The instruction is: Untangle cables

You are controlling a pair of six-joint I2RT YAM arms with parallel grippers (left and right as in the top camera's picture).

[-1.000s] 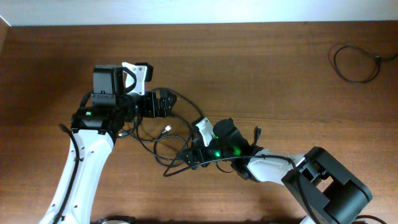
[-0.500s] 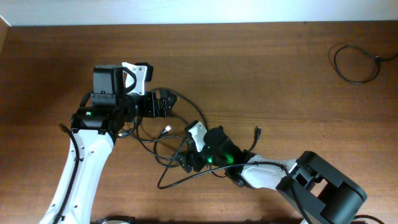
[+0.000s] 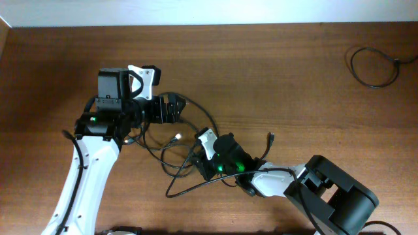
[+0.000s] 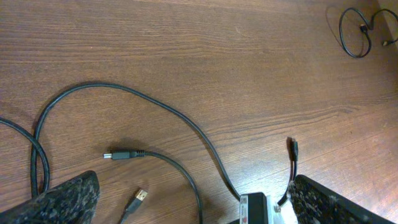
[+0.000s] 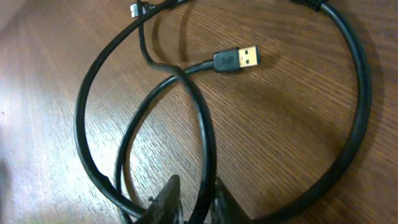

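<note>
Although 1 coiled cable lay alone, well apart from both grippers, the job looked barely begun: the cables crossed in a loose tangle between them. The right gripper pinched 1 strand, a USB plug just ahead of it; the left gripper gaped wide, holding nothing.

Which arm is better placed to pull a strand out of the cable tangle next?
Right, probably. The right gripper is closed around a strand of the cables in the tangle, ready to pull. The left gripper is wide open and holds nothing.
</note>
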